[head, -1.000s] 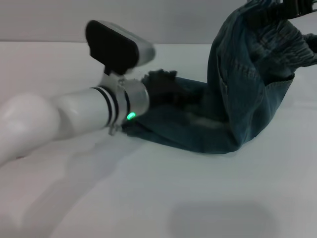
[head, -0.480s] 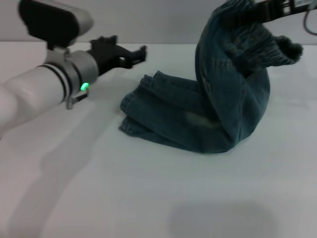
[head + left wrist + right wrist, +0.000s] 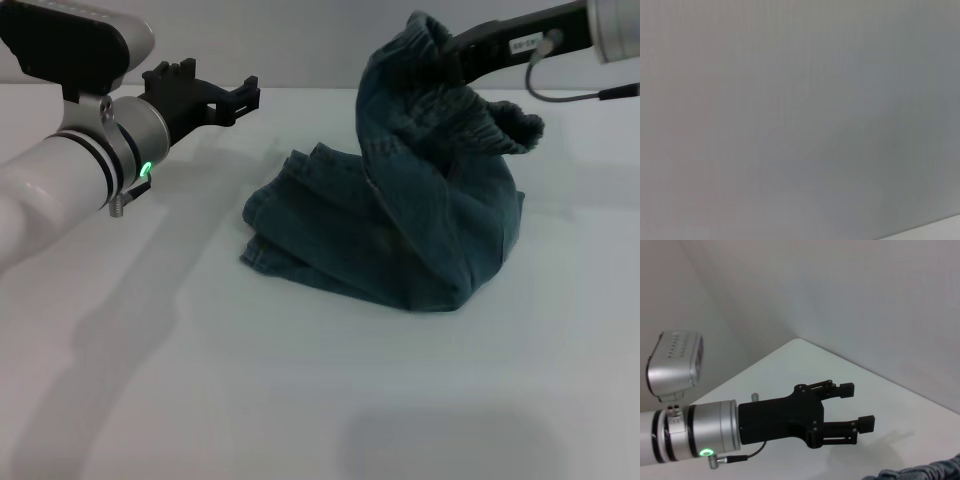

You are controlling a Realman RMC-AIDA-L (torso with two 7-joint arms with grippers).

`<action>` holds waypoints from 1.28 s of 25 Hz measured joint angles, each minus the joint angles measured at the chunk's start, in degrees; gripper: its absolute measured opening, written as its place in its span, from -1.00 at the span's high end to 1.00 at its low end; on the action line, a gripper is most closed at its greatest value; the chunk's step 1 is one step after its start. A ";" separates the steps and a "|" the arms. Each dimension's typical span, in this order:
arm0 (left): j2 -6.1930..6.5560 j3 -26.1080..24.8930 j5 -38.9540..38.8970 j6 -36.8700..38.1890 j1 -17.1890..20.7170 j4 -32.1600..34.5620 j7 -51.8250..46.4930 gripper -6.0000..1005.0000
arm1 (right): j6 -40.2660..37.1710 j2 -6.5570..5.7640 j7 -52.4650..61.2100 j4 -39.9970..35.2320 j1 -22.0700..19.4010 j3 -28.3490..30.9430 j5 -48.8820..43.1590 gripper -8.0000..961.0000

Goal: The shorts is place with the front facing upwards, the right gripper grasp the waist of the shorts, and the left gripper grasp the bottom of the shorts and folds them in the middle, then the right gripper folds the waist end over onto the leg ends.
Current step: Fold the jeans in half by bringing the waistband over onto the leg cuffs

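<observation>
The denim shorts (image 3: 400,240) lie folded lengthwise on the white table (image 3: 300,400). Their leg ends (image 3: 268,245) rest flat at the left. The ruffled waist (image 3: 485,115) is held up in the air, with my right gripper (image 3: 452,48) shut on it at the top right. The cloth hangs from there in a tall arch over the legs. My left gripper (image 3: 222,88) hovers open and empty above the table, left of the shorts and apart from them. The right wrist view shows that same left gripper (image 3: 859,405) with jaws spread, and a strip of denim (image 3: 920,472) at the picture's edge.
A plain grey wall (image 3: 300,40) stands behind the table. The left wrist view shows mostly this wall (image 3: 800,120), with a sliver of white table at the bottom right. Bare table surface lies in front of and left of the shorts.
My left gripper has drawn back to the left and up. My right gripper has carried the raised waist leftward toward the leg ends.
</observation>
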 joint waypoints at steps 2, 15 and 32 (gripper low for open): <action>-0.07 0.00 0.00 -0.25 0.08 -0.26 0.01 -0.68 | 1.53 0.63 -1.05 0.63 0.15 -0.85 0.00 0.84; -0.13 -0.04 -0.18 -0.48 -0.32 -2.20 0.00 -0.68 | 8.15 2.20 -3.29 5.53 2.12 -7.04 -0.01 0.62; 0.04 -0.45 -0.26 0.02 0.31 -3.50 -0.30 -0.68 | 3.80 1.79 1.93 5.65 3.05 -9.29 -5.02 -0.18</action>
